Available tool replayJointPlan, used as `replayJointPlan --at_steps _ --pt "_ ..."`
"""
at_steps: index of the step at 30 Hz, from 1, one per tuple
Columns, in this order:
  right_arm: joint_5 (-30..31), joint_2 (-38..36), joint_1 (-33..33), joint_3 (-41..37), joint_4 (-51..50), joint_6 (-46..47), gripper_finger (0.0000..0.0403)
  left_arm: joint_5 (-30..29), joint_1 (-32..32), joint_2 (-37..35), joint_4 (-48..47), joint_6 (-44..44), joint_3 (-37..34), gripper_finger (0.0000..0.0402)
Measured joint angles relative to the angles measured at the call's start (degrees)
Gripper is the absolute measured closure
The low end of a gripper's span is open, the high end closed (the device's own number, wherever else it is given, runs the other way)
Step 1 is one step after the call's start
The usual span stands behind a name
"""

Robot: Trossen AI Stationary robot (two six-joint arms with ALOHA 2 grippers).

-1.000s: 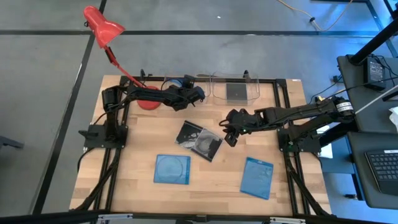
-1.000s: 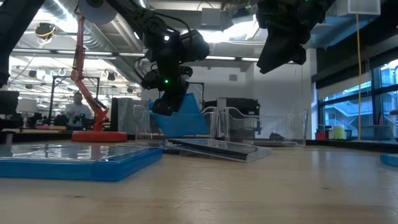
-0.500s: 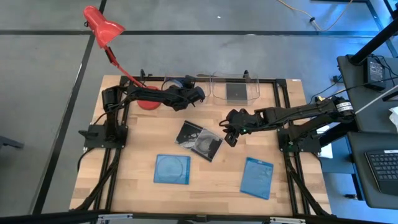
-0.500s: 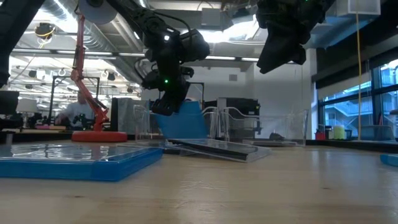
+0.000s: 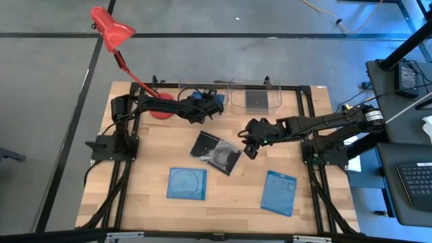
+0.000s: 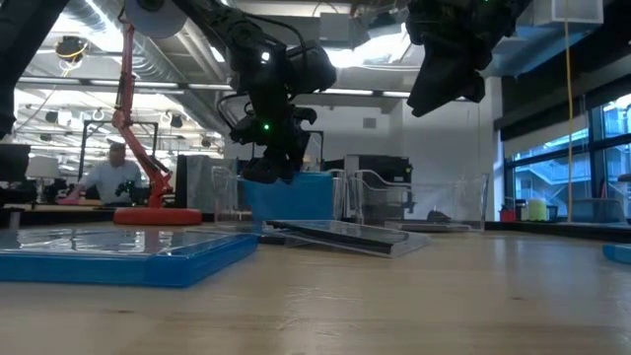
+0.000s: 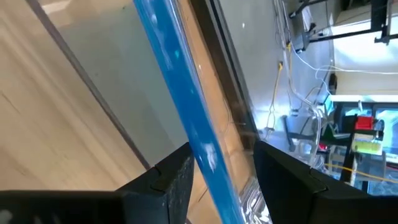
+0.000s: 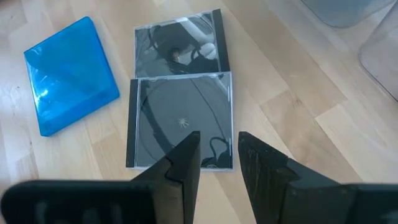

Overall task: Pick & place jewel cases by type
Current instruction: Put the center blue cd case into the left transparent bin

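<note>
So the left gripper (image 5: pixel 214 102) is hanging out at the far edge of the wooden surface (image 5: pixel 148 175), right over the left clear tray (image 5: pixel 183 90). A blue jewel case (image 6: pixel 288 196) is standing on edge inside that tray. From the left wrist view the blue edge is running up between the two dark fingers (image 7: pixel 171 180), and there's a visible gap on each side of it, so the jaws are looking released around the case rather than clenched on it. In the low view the case is sitting flat-bottomed in the tray with the gripper just above its top edge.

The right gripper (image 5: pixel 249 147) is hovering above the middle of the surface, just beside the two clear jewel cases (image 5: pixel 217 151). Its jaws are sitting close together with a narrow gap and nothing between them. In the right wrist view those two clear cases (image 8: pixel 180 118) are lying flat, touching edge to edge, with a dark insert showing through.

Two more blue cases are lying flat nearer the front: one (image 5: pixel 187 183) left of centre and another (image 5: pixel 279 192) toward the right. The second clear tray (image 5: pixel 275 94) at the far edge is holding a dark-looking case (image 5: pixel 256 99).

A red desk lamp (image 5: pixel 111 28) is standing at the far-left corner, and a person (image 6: pixel 106 176) is sitting way back in the room.
</note>
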Motion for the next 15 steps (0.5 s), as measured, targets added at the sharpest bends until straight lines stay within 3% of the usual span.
replayJointPlan --at_steps 15 --pt "0.0 -0.01 -0.02 0.01 0.0 0.09 0.029 0.74 -1.24 -0.54 -0.16 1.08 0.2 0.0235"
